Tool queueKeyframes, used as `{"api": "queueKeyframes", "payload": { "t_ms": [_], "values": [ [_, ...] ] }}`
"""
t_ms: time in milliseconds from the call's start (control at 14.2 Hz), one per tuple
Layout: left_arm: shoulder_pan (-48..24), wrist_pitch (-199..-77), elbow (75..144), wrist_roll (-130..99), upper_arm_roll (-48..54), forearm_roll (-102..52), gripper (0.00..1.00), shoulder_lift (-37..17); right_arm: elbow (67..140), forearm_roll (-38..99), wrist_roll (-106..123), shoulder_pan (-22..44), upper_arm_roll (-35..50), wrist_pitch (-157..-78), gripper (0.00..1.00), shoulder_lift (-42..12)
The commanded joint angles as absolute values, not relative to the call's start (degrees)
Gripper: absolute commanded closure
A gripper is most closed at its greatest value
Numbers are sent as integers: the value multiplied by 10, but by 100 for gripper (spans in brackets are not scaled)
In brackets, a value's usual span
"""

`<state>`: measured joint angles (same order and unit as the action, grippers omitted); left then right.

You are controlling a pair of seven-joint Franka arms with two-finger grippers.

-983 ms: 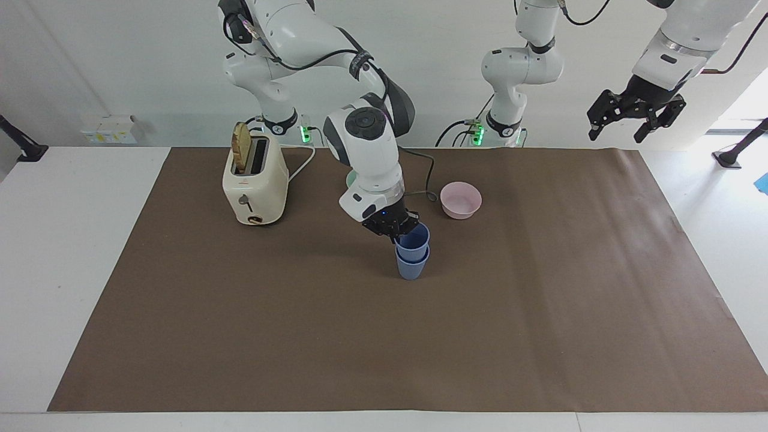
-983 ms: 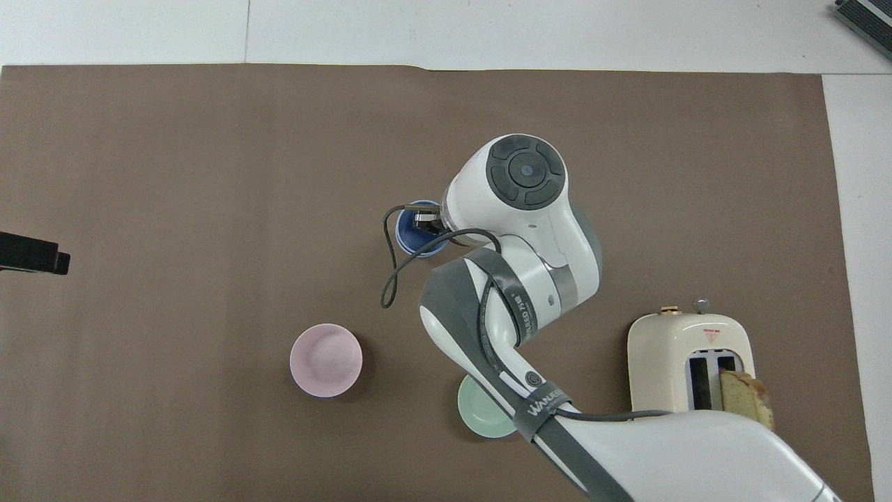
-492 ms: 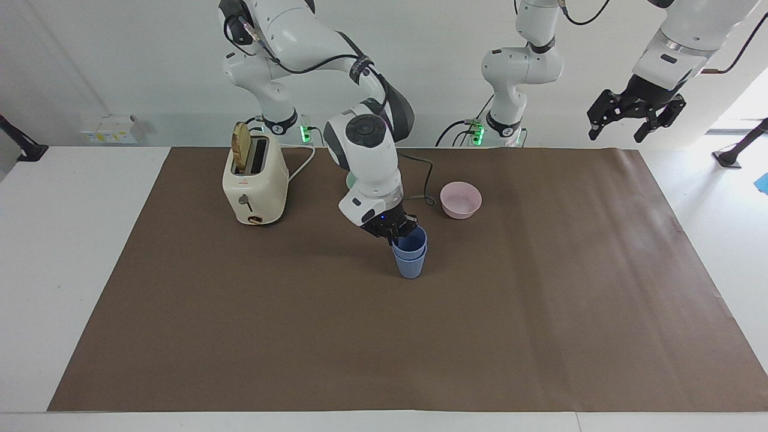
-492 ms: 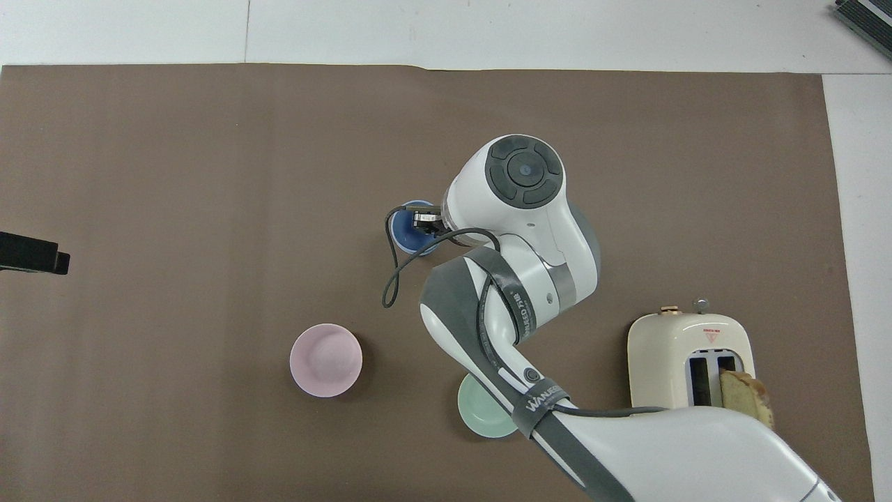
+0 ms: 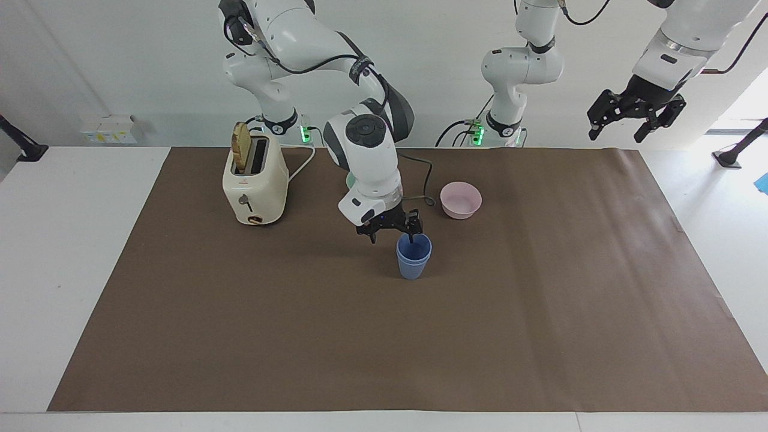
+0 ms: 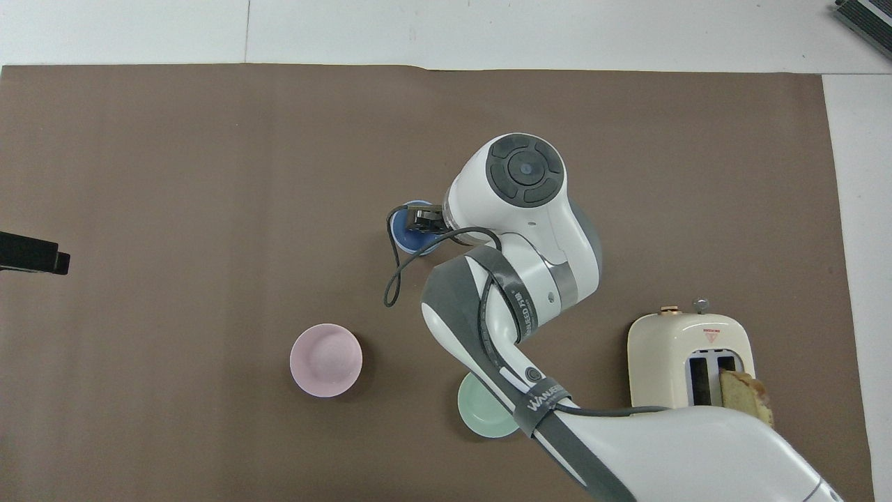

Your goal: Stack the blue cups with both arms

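While the blue cups (image 5: 413, 259) sit one inside the other on the brown paper (image 5: 540, 312), other things stand around them; the pink bowl (image 5: 461, 200) is near the blue cups, closer to the robots and toward the left arm's end; the mint-green bowl (image 6: 481, 417) is closer to the robots than the blue cups too, and the right arm hides most of it; the cream toaster (image 5: 254, 186) stands well apart from the blue cups, toward the right arm's end, with a slice of bread (image 5: 242, 147) sticking up from one slot; a black cable (image 6: 394, 275) hangs from the right arm near the blue cups. That brown paper covers most of the white counter (image 5: 72, 240), and a white wall is at the robots' end. The right end effector (image 5: 393, 231) is right above the blue cups with its fingers spread wide, one fingertip dipping into the top cup, holding nothing. The left end effector (image 5: 635, 114) waits high up, far from the blue cups, fingers wide, holding nothing.
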<state>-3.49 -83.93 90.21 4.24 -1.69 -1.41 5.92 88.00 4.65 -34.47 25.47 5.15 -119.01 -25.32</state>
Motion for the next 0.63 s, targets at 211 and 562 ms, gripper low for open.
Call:
{"api": "queueKeyframes", "payload": {
  "t_ms": [211, 562],
  "values": [
    [-32, -836, 912, 37, -14, -7, 0, 71, 848, 40, -319, 203, 47, -1063, 0, -183],
    [-32, -836, 912, 37, -14, -7, 0, 71, 831, 40, -230, 133, 41, -971, 0, -111]
  ]
}}
